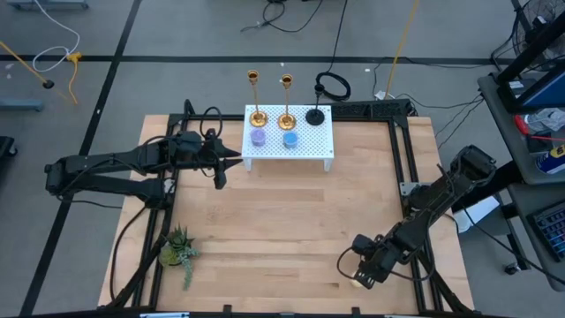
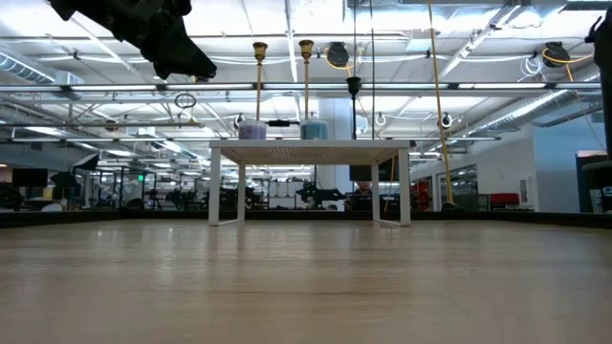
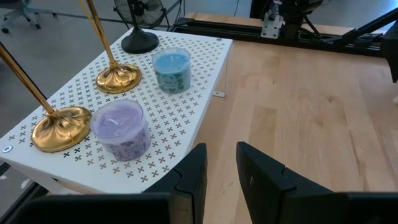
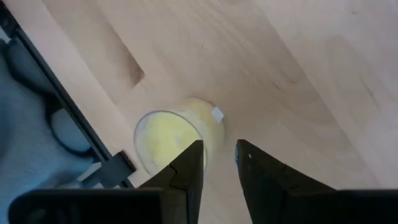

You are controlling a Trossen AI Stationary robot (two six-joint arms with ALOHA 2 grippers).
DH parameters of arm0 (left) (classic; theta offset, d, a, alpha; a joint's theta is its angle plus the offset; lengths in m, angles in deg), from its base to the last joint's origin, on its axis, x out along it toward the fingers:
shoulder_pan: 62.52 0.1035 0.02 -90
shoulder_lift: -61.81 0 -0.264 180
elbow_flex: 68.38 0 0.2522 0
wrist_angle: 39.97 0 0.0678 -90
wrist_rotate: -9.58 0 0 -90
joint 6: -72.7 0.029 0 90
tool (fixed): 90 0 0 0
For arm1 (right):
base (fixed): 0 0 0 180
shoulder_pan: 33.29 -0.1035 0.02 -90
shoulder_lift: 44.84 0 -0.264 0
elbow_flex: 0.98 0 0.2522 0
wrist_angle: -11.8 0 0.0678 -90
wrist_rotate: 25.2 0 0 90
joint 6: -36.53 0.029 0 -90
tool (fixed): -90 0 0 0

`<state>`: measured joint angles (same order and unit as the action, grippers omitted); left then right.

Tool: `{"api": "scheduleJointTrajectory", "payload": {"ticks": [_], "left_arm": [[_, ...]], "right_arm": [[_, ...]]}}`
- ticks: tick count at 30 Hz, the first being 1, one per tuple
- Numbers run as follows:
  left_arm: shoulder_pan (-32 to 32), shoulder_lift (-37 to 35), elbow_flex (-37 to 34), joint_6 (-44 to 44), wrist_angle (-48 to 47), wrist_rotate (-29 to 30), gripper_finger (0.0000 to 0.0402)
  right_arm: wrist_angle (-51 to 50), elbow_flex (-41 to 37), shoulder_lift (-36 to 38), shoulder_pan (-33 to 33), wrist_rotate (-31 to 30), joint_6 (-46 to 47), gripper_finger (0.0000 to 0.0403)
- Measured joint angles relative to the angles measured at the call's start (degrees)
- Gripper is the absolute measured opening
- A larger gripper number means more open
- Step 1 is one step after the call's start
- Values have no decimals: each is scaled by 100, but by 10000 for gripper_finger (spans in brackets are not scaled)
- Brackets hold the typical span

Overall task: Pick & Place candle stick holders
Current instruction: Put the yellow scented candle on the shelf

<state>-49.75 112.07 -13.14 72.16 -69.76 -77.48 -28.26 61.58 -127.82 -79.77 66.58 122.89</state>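
Observation:
Two gold candle stick holders [image 1: 257, 117] [image 1: 286, 119] and a black one [image 1: 315, 116] stand upright on their round bases on a small white perforated table [image 1: 309, 146] at the far middle. In the left wrist view the gold bases [image 3: 61, 127] [image 3: 118, 78] and the black base [image 3: 140, 42] show. My left gripper [image 1: 231, 159] [image 3: 221, 168] is part open and empty, raised beside the white table's left end. My right gripper [image 1: 357, 278] [image 4: 219, 155] is part open, low at the near right, pointing down at a yellow candle [image 4: 168, 134] on the wood. My right gripper's fingertips stand right at the yellow candle's rim [image 4: 202, 140], coming from above. I cannot tell whether they touch it. My left gripper touches nothing.
A purple candle [image 1: 258, 137] and a blue candle [image 1: 290, 139] stand on the white table in front of the gold holders. A green plant sprig [image 1: 179, 250] lies at the near left. A black frame rail [image 1: 415, 177] runs along the right edge. Bare wood fills the middle.

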Motion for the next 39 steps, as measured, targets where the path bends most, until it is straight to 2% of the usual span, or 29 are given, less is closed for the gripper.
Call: {"api": "scheduleJointTrajectory", "payload": {"ticks": [15, 21, 25, 32, 37, 39], "left_arm": [[-2, 0, 0, 2, 13, 2, 93], [-2, -2, 0, 2, 119, 11, 93], [-2, -2, 0, 2, 249, 9, 93], [-2, -2, 1, 4, 310, 9, 93], [-2, -2, 2, 6, 308, 9, 93], [-2, -2, 2, 46, 308, 9, 93]], "right_arm": [[147, 7, -64, -273, -48, 87, 91], [-68, 7, -85, -275, -513, -22, 88], [-198, 7, -85, -275, -495, 19, 70], [-237, 7, -85, -275, -501, -292, 7], [-274, 7, -85, -275, -888, -241, 5], [-160, 7, -85, -253, -1053, -499, 3]]}}
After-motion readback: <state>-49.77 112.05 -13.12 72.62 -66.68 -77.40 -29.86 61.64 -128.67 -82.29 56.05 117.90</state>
